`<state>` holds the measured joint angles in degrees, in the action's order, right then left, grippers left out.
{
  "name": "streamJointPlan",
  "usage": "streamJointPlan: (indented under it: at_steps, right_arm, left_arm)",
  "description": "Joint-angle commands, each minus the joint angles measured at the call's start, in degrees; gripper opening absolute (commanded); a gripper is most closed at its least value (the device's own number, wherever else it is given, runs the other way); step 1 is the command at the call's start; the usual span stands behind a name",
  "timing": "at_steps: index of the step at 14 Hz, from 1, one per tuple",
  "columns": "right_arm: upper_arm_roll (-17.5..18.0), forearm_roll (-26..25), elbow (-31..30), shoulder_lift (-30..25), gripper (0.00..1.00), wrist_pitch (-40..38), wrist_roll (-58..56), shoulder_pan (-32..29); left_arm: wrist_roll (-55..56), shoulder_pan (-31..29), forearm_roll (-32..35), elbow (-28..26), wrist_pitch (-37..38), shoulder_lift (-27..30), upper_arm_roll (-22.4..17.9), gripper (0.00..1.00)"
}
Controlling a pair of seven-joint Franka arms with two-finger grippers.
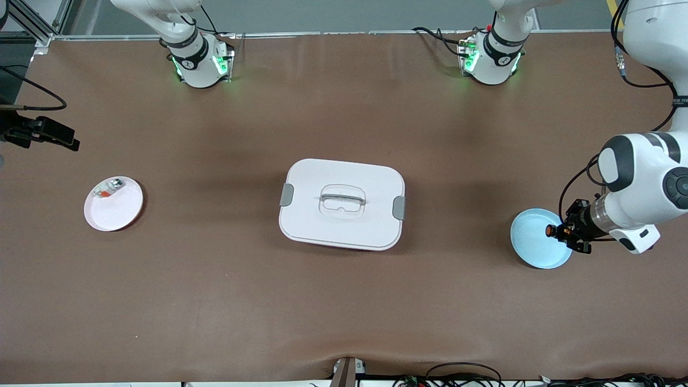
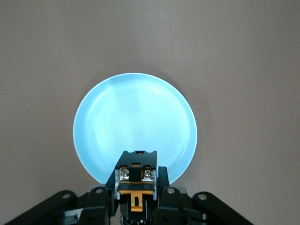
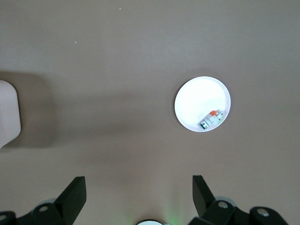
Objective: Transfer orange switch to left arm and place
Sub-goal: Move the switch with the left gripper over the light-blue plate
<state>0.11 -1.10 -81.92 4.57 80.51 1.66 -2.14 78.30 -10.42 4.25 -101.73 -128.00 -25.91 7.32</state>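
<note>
The orange switch point(image 1: 551, 231), a small black part with an orange round end, is held over the rim of a light blue plate point(image 1: 532, 244) at the left arm's end of the table. My left gripper point(image 1: 564, 232) is shut on it. In the left wrist view the switch point(image 2: 136, 174) sits between the fingers point(image 2: 165, 187) above the blue plate point(image 2: 136, 117). The white box point(image 1: 342, 204) with grey latches stands mid-table. My right gripper point(image 3: 138, 179) hangs open with nothing in it, high over bare table at the right arm's end.
A white plate point(image 1: 115, 210) at the right arm's end carries a small white-silver piece with a red-orange bit point(image 1: 110, 188). The right wrist view shows that plate point(image 3: 197, 101), the piece point(image 3: 211, 119) and a corner of the box point(image 3: 7, 112). Cables lie along the near edge.
</note>
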Motion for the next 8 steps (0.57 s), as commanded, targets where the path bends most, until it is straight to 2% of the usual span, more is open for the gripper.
streamJointPlan:
  at_steps: [1,3,6,8]
  right_arm:
    - [-0.4,2.3,-4.5,-3.7,1.00,2.0,0.8,0.2]
    - [-0.4,2.3,-8.1,-6.2,1.00,3.9,0.9,0.2]
    - [-0.4,2.4,-13.3,-10.1,1.00,6.9,0.9,0.2]
    - [-0.4,2.8,-14.3,-11.0,1.00,7.2,1.0,0.2]
  left_arm:
    - [0.7,-0.1,0.1,-2.4,-4.8,-0.8,0.0,0.00]
    - [0.7,-0.2,0.3,-4.6,-7.6,-1.0,0.0,0.00]
    - [0.7,-0.3,0.5,-4.8,-8.2,-2.8,0.0,0.00]
    - [0.7,-1.3,0.5,-4.9,-9.5,-4.1,0.0,0.00]
